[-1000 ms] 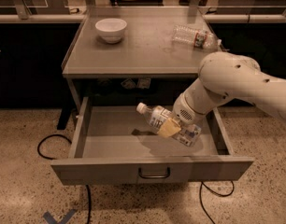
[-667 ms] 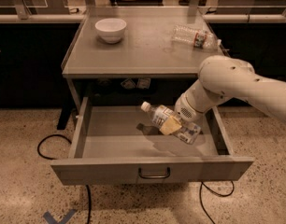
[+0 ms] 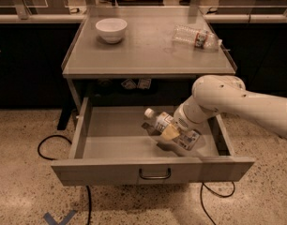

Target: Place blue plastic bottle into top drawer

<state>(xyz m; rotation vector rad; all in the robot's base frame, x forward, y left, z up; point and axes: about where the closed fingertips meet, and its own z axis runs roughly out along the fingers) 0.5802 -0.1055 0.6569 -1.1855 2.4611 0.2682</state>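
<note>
The blue plastic bottle (image 3: 168, 127), pale with a white cap and a printed label, hangs tilted inside the open top drawer (image 3: 110, 172), cap pointing up and left. Its shadow falls on the drawer floor below it. My gripper (image 3: 180, 131) is at the end of the white arm that reaches in from the right, over the right half of the drawer. It is shut on the bottle's lower body, and the wrist hides most of it. The drawer is pulled fully out, with its small curved handle (image 3: 154, 174) at the front centre.
On the grey table top (image 3: 148, 55) above the drawer, a white bowl (image 3: 111, 29) stands at the back left and a small clear bottle with a red label (image 3: 196, 36) lies at the back right. Black cables (image 3: 49, 142) lie on the floor.
The arm and the held bottle have moved slightly right and down, lower into the drawer. The drawer, the bowl and the clear bottle have not moved.
</note>
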